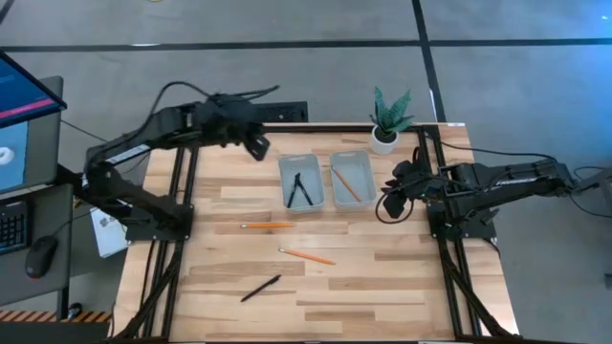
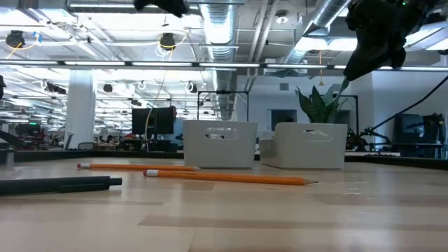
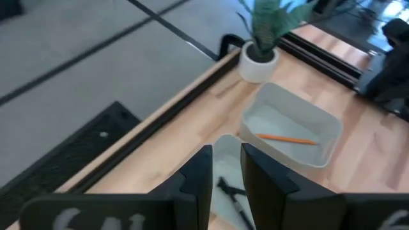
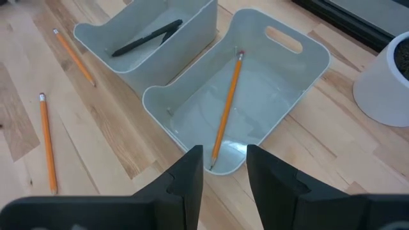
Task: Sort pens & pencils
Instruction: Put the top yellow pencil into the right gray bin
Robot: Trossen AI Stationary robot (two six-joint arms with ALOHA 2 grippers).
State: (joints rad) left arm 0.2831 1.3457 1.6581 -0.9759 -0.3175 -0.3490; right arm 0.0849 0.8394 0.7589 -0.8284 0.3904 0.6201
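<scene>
Two pencils [image 1: 267, 225] and one pen [image 1: 260, 288] lie on the table [image 1: 382, 277]. We judge both tools (left tool [image 1: 256, 144], right tool [image 1: 395, 182], fingers apart, empty) should descend squarely across a stick's middle.

The counter [image 1: 382, 277] was pale planked wood with a smooth finish. Both trays [image 4: 281, 76] looked like matt grey plastic. The pens [image 1: 260, 288] were matt black, the pencils [image 1: 307, 256] smooth orange.

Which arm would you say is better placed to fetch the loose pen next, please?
Probably left. The pen lies on the table's left-front part, on that arm's side. The left gripper hovers empty by the pen tray; the right gripper sits beyond the pencil tray.
</scene>
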